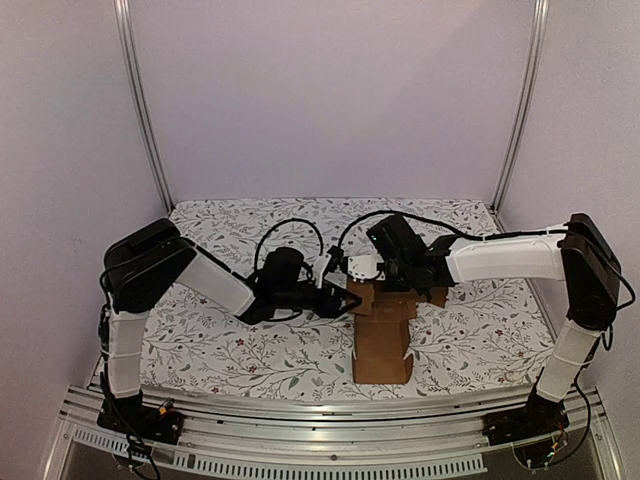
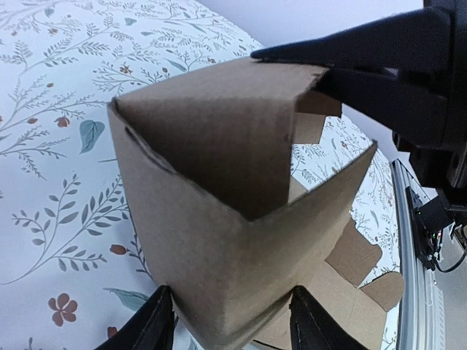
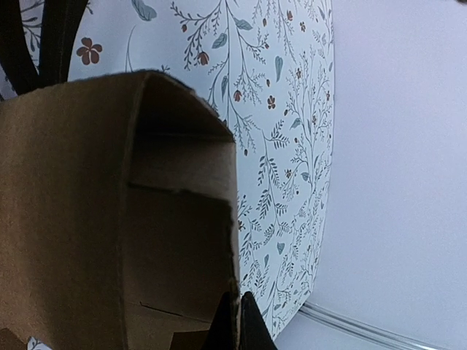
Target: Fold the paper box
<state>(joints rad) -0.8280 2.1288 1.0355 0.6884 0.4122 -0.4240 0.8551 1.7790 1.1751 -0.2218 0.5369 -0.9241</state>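
The paper box (image 1: pixel 382 350) is plain brown cardboard, part folded, with flat panels lying toward the table's front edge. In the left wrist view the paper box (image 2: pixel 219 219) stands as raised walls meeting in a corner, and loose flaps (image 2: pixel 357 255) lie behind on the cloth. My left gripper (image 2: pixel 230 293) straddles that corner, with one finger pressed on each wall. My right gripper (image 3: pixel 237 306) is shut on the thin top edge of one wall (image 3: pixel 182 240). From above, the left gripper (image 1: pixel 345 298) and the right gripper (image 1: pixel 372 272) meet at the box's far end.
A floral cloth (image 1: pixel 240 345) covers the table. White walls with metal posts (image 1: pixel 140 100) stand around it, and a slotted metal rail (image 1: pixel 330 440) runs along the front edge. Cables loop above both wrists.
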